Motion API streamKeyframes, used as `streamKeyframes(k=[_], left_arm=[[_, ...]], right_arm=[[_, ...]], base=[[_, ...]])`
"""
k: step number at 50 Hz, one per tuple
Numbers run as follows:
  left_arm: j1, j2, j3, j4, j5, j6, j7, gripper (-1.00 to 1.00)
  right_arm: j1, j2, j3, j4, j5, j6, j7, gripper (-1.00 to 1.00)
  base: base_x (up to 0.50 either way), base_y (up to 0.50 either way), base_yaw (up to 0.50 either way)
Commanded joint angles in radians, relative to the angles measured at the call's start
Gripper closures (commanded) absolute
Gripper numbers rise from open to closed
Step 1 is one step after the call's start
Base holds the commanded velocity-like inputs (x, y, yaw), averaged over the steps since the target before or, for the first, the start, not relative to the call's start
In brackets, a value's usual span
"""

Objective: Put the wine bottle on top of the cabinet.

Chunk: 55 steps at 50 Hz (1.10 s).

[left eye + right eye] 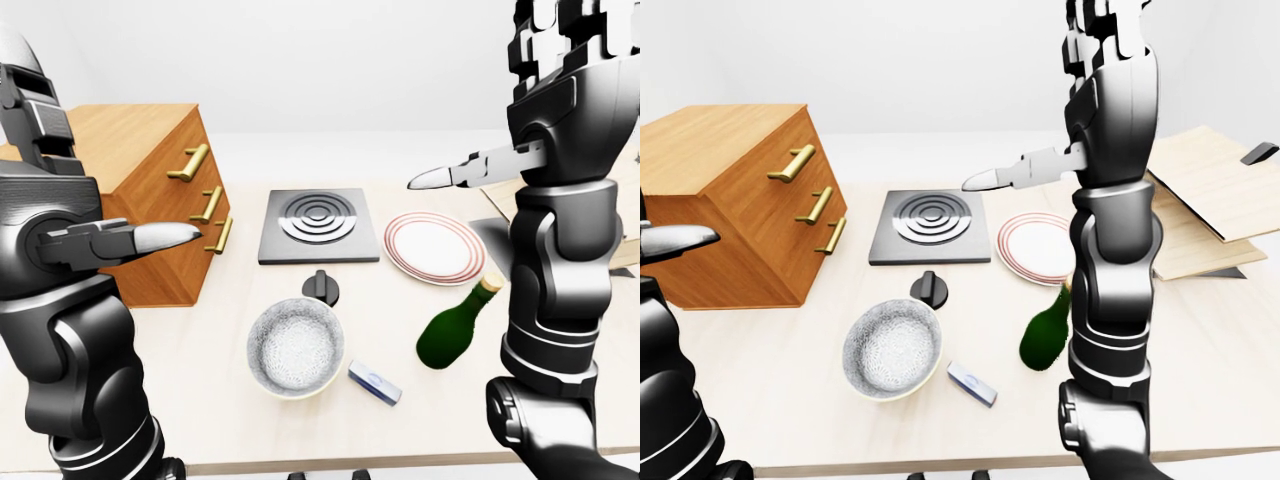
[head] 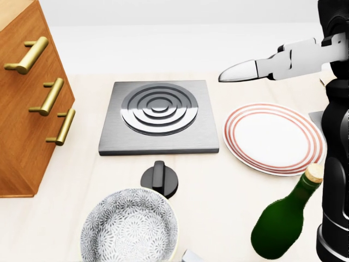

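The robot's right hand (image 2: 248,70) hangs in the air above the light wooden table (image 1: 200,360), a pale pointed finger stretched out flat toward the left of the head view, gripping nothing; whether the other fingers are spread or folded I cannot tell. Its left hand (image 1: 165,237) is likewise raised and empty, one silver fingertip pointing toward the cabinet, the rest of the hand hidden by the dark arm.

Taking the square grey metal hob with concentric rings (image 2: 158,115) as the landmark: the white round plate with red rings (image 2: 272,136) lies just to its right in the head view. The dark green glass wine bottle with a cork stopper (image 2: 283,218) stands below and right of the hob, upright, below the plate and close beside the right arm. A black round knob (image 2: 158,179) sits just below the hob, and below that the grey patterned ceramic bowl (image 2: 129,229). A small blue-and-white box (image 1: 375,382) lies near the bowl, lower right. The brown wooden cabinet with brass drawer handles (image 1: 150,160) stands left of the hob.
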Motion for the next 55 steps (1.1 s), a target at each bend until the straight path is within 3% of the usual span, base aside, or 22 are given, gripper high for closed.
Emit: streamKeyframes(k=[1, 16, 20, 37, 55], left_arm=[[0.003, 0.000, 0.002, 0.008, 0.006, 0.000, -0.004, -1.00], [0.014, -0.014, -0.009, 0.036, 0.032, 0.000, -0.025, -1.00], [0.017, -0.017, -0.011, 0.039, 0.034, 0.000, -0.032, -1.00], [0.044, -0.037, -0.018, 0.020, 0.042, 0.000, -0.045, -1.00], [0.052, -0.042, -0.019, 0.034, 0.052, 0.000, -0.058, -1.00]], right_arm=[[0.011, 0.019, 0.005, -0.011, -0.055, 0.000, 0.036, -1.00], [0.058, 0.026, -0.010, -0.044, -0.056, 0.000, 0.028, -1.00], [0.072, 0.032, -0.055, -0.071, 0.014, 0.000, -0.006, -1.00], [0.132, -0.065, -0.138, -0.261, 0.113, 0.000, -0.042, -1.00], [0.285, -0.097, -0.285, -0.428, 0.193, 0.000, -0.047, -1.00]], base=[[0.00, 0.50, 0.00], [0.00, 0.48, 0.00], [0.00, 0.00, 0.00], [0.00, 0.00, 0.00], [0.00, 0.00, 0.00]])
